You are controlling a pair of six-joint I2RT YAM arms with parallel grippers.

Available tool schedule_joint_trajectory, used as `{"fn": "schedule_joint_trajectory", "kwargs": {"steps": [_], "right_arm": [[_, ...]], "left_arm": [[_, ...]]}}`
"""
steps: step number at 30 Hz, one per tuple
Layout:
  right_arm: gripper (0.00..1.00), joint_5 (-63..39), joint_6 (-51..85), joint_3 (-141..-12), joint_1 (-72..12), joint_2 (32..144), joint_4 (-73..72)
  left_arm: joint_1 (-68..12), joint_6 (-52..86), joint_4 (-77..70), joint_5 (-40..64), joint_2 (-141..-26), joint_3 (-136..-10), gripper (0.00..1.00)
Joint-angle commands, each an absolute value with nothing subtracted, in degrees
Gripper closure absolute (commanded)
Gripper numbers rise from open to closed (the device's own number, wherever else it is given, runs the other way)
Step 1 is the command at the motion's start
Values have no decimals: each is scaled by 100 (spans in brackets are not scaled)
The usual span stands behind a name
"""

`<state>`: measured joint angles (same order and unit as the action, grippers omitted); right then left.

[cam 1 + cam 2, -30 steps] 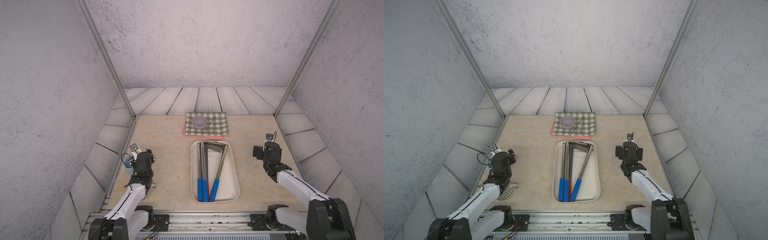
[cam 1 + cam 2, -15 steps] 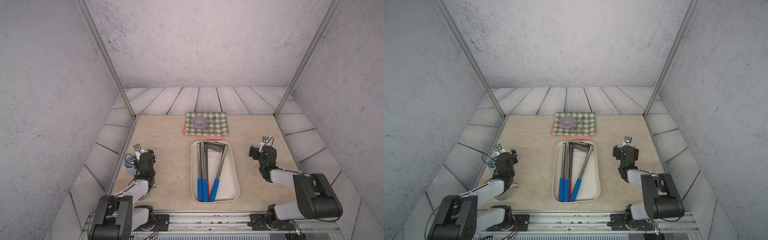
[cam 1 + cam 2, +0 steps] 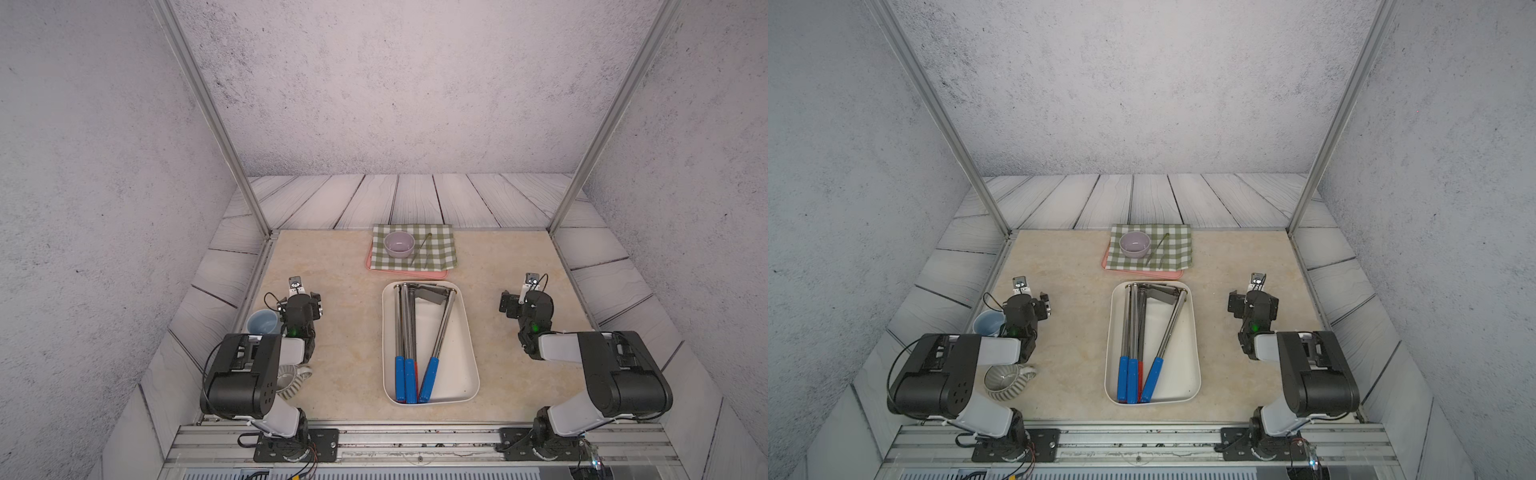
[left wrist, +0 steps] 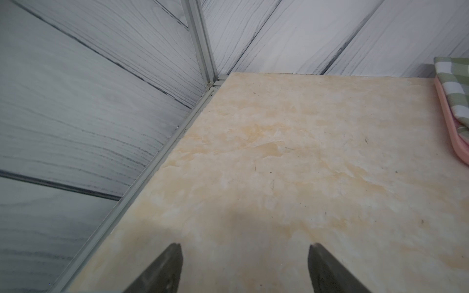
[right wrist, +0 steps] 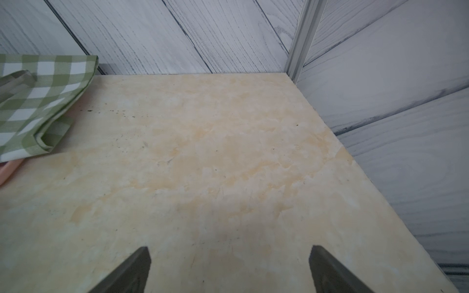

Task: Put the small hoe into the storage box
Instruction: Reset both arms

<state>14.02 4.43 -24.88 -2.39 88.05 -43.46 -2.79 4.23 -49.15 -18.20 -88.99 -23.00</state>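
Beige tabletop (image 4: 304, 152) under left gripper (image 4: 245, 246) and right gripper (image 5: 229, 247), jaws of both wide apart and empty.

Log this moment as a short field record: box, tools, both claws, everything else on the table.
storage box: cream tub, centre of table
hoes: lying inside the box, blue grips toward the robot
left claw: open, empty, over bare table
right claw: open, empty, over bare table
far edge: pink tray under green checked cloth, bowl on the cloth
left side: blue cup, ribbed grey cup
task: no hoe seen outside the box
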Motion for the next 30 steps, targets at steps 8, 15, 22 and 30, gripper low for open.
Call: {"fn": "schedule_joint_trajectory", "kwargs": {"steps": [8,15,22,30], "right_arm": [[1,1362,483,-2569,-220,8769,-4253],[1,1362,479,-2575,-212,8770,-4244],[1,1362,481,-2574,-217,8780,-4241],[1,1362,480,-2575,-219,8776,-4245]], "left_arm": [[-273,388,-4486,-1776,-8749,-2545,0],[-400,316,-4627,-1995,-8764,-2500,0],[-396,316,-4625,-2001,-8763,-2495,0],[-398,316,-4626,-2004,-8763,-2505,0]]}}
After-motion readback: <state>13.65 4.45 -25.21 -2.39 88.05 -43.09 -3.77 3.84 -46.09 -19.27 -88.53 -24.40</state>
